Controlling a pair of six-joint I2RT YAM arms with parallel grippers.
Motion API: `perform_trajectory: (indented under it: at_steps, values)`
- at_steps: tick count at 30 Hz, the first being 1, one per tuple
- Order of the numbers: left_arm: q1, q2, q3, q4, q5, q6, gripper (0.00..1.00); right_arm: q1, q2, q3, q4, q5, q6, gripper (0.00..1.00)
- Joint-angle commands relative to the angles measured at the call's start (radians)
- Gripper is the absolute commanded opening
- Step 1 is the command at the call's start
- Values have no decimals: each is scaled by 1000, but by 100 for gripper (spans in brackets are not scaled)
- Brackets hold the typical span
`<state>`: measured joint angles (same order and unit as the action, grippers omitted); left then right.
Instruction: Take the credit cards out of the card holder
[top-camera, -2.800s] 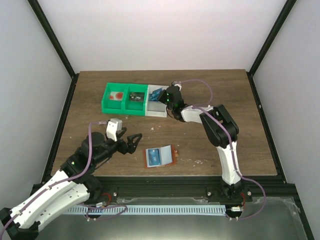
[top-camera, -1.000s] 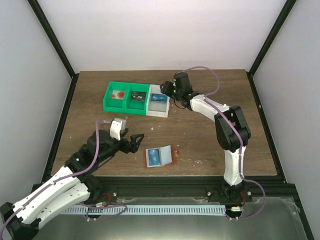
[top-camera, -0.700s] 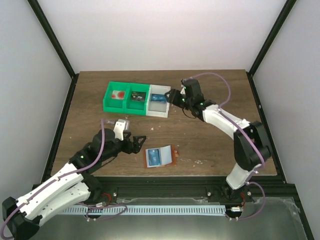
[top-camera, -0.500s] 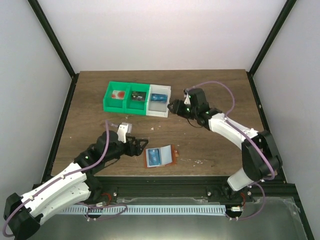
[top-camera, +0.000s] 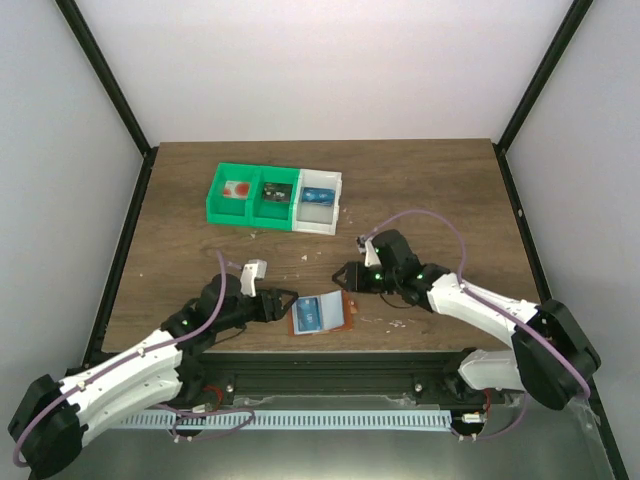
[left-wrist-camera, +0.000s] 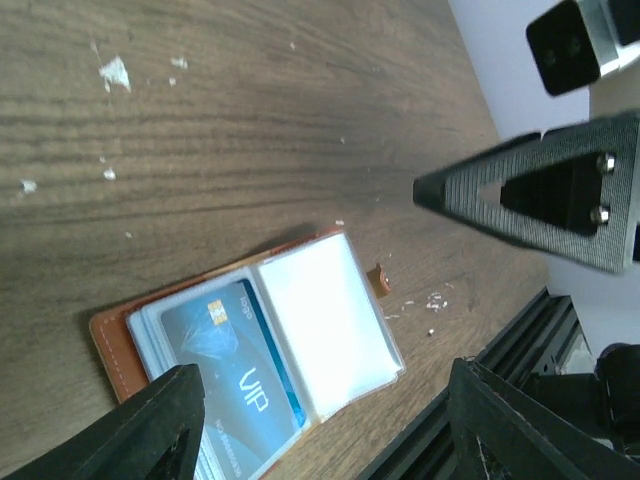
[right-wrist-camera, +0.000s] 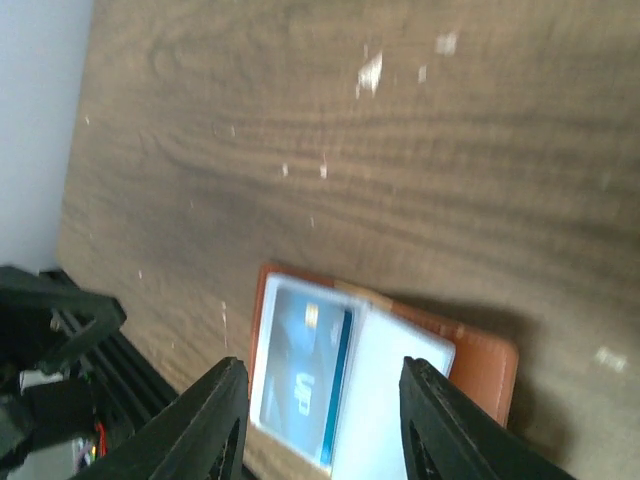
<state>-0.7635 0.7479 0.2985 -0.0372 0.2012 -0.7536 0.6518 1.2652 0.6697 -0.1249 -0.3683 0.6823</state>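
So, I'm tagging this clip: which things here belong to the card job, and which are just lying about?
Job: open orange-brown folding card holder; blue plastic credit card in its pocket; white plastic bin holding something blue; green plastic bin holding cards; left pincer; right pincer.
Lying about: pale crumbs on the wooden table.

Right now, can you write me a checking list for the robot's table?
Surface: wooden table, pale crumbs scattered.
Job's things: card holder lying open near the front edge, blue card in its pocket; another blue card in the white bin.
Also for the job: green bin with cards inside.
Grippers: left gripper and right gripper, fingers apart, both empty, flanking the holder.
Cables: purple cables looping along both arms.
Surroundings: white walls, black frame.
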Motion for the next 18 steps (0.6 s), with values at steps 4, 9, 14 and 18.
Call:
perform_trajectory:
  at_steps: [4,9,14,18]
  values:
    - [6,88,-97,273,136,-119,69,134,3,-35,90,1,97,43]
    - [9,143,-159,409,206,-170,66,215,112,8,117,37,121,42]
    - [19,188,-174,436,218,-162,61,251,214,6,171,35,135,40]
    - [25,201,-175,440,217,-160,61,254,268,-1,190,26,140,36]
